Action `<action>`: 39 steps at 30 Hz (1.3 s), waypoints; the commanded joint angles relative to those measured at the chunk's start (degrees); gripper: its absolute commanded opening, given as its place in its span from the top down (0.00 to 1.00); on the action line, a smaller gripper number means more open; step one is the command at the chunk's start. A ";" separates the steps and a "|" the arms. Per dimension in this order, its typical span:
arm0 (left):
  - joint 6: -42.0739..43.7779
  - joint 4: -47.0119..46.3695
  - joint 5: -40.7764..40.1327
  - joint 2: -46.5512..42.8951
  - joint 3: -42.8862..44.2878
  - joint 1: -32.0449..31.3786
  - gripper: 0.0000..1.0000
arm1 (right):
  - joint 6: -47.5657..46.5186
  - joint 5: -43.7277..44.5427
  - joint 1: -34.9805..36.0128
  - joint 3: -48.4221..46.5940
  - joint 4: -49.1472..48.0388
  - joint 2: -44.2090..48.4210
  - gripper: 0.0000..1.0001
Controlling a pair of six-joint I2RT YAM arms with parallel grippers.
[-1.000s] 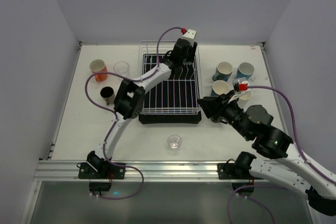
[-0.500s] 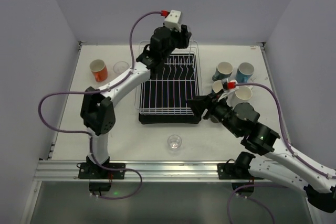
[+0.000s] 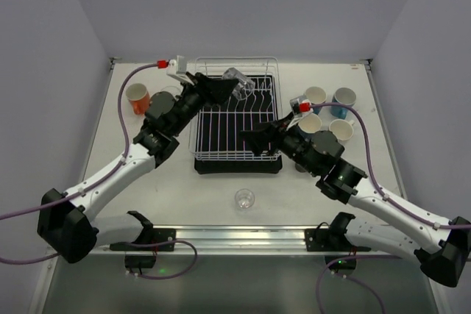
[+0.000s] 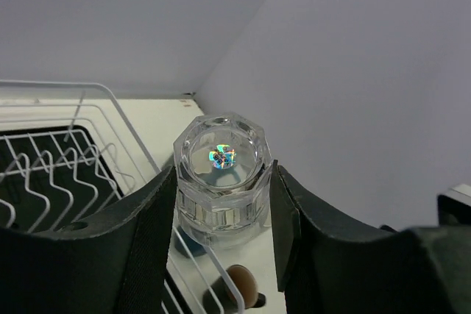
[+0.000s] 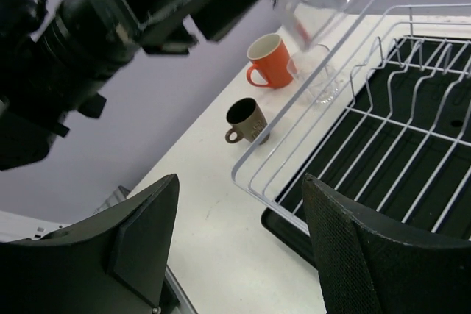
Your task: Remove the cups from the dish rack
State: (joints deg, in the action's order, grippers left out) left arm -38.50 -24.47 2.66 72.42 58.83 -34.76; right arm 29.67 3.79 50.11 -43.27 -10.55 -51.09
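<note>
Since the preceding frame the left arm has moved up and leftward, while the right arm has reached in over the near right corner of the dish rack (image 3: 199, 140). At the left gripper (image 4: 221, 182) the jaws are clamped on one clear faceted tumbler (image 4: 221, 154), held in the air over the rack's far end. At the right gripper (image 5: 240, 182) the jaws stand apart with nothing between them. Left of the rack on the table (image 3: 176, 189) stand one orange mug (image 5: 271, 60), one brown mug (image 5: 246, 120) and one clear glass (image 5: 320, 77) just beside the wires. Right of the rack stand three blue mugs, one pale mug and one brown mug, partly screened by the right arm. One second clear glass (image 3: 244, 198) stands alone near the front.
</note>
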 commanded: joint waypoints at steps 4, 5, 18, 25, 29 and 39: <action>-16.42 -13.49 5.87 -7.99 -12.67 1.10 0.90 | -1.10 -4.57 -0.45 -2.70 -11.07 -1.99 0.29; -18.00 -13.93 6.48 -8.61 -13.47 1.10 0.90 | -1.28 -5.11 -0.45 -3.05 -11.25 -2.52 0.29; -25.91 -22.19 11.40 -14.50 -21.03 1.98 0.91 | -0.05 -7.04 -0.36 -4.90 -14.68 -4.54 0.30; -30.05 -28.44 12.72 -12.92 -24.90 1.19 0.92 | 0.30 -9.77 -0.45 -7.89 -18.63 -7.70 0.43; -30.23 -28.62 13.16 -12.92 -24.99 0.40 0.91 | 1.88 -9.51 -0.45 -6.04 -25.38 -9.73 0.57; -21.65 -16.98 11.94 -19.15 -23.51 0.31 0.30 | 2.24 -8.18 -0.45 -5.67 -16.82 -4.73 1.00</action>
State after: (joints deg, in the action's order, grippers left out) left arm -66.72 -46.94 14.81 56.38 33.54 -34.33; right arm 32.34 -5.96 49.87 -46.48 -30.59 -59.33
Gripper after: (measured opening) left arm 0.667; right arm 0.153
